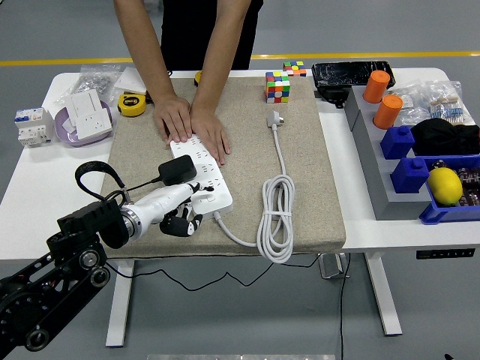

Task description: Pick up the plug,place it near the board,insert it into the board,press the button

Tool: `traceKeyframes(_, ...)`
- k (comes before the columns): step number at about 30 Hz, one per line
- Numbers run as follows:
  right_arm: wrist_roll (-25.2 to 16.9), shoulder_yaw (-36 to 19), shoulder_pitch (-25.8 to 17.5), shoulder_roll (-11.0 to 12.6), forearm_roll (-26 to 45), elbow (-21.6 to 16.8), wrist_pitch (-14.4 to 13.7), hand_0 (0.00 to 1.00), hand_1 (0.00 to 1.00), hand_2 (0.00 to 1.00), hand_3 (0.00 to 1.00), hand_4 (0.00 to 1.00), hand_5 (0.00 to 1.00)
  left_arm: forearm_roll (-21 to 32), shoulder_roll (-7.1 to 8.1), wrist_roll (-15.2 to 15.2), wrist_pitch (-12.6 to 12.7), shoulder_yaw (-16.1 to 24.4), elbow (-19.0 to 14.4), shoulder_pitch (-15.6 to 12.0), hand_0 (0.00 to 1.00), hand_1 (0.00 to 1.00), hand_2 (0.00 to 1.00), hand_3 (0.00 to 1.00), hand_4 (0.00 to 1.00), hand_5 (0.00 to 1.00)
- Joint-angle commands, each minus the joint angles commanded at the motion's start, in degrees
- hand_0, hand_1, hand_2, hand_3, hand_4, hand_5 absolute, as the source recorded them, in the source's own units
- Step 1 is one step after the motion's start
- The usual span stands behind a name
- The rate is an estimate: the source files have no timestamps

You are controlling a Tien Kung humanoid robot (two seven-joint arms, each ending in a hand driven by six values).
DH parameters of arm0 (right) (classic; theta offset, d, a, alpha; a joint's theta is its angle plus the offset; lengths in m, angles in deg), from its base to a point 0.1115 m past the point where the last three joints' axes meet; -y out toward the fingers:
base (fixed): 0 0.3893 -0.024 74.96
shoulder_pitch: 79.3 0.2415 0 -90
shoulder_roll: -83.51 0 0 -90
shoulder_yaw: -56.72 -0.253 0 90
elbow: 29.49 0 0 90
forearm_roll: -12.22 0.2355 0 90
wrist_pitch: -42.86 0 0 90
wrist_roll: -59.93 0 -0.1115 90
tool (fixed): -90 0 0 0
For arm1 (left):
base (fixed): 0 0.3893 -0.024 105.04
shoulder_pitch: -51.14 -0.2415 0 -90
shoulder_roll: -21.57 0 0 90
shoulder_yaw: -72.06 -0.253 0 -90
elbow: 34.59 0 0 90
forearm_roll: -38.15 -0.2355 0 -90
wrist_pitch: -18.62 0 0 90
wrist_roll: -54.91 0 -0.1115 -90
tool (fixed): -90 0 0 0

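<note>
- Black plug [177,169] seated on the near-left part of the white power strip [201,175], its thin black lead trailing off to the left.
- Left hand [176,206] reaching in from the lower left, lying against the near end of the power strip; white upper fingers [187,196] extended over the strip's near end, just short of the plug, black lower fingers curled beneath beside its edge; grasping nothing visible.
- Whether a fingertip touches the strip's button: cannot tell.
- Right arm out of view.
- Person's two hands [193,124] pressed flat, side by side, on the far end of the power strip, holding it against the beige mat [300,150].
- White cable [277,217] running from the strip's near end, coiled on the mat to the right, ending in a white plug head [275,118] near the mat's far edge.
- Colourful puzzle cube [277,86] standing at the far edge of the mat, a second smaller one just behind it.
- Yellow tape measure [133,104] just off the mat's far-left corner, near a white wall socket [88,116] on a purple-rimmed dish.
- Two orange cylinders [382,97], blue blocks [405,161] and a yellow lemon-like object [444,185] on the grey and blue racks at the right of the white table [30,187].
</note>
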Motion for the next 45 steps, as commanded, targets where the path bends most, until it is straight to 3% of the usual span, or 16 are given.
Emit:
traceKeyframes(2,-0.05,0.11,0.05,-0.05,0.09,0.00,0.01,0.830,0.754,0.743,0.767,0.998,0.815,1.35,0.07,-0.01,-0.25,-0.40,0.49,0.12,0.116,0.046,0.161,0.840,0.423,0.066)
traceKeyframes(3,-0.08,0.15,0.06,-0.05,0.13,0.00,0.01,0.831,0.755,0.743,0.767,0.998,0.814,1.88,0.11,-0.07,-0.28,-0.58,0.69,0.17,0.116,0.046,0.161,0.887,0.422,0.068)
traceKeyframes(10,0.00,-0.03,0.02,0.01,-0.01,0.00,-0.01,0.830,0.755,0.743,0.767,0.998,0.814,2.37,0.00,-0.25,0.08,-1.09,2.00,0.54,0.117,0.046,0.161,0.890,0.415,0.073)
traceKeyframes(36,-0.11,-0.23,0.13,-0.08,0.07,0.00,0.00,0.832,0.754,0.743,0.767,0.998,0.815,-0.34,-1.28,-1.60,2.30,-1.46,5.58,0.90,0.117,0.045,0.163,0.873,0.408,0.061)
traceKeyframes(45,-0.11,-0.24,0.08,-0.09,0.11,0.00,0.01,0.831,0.754,0.743,0.767,0.998,0.815,-1.13,-1.18,-1.72,2.56,-1.49,5.32,0.99,0.117,0.045,0.164,0.871,0.408,0.057)
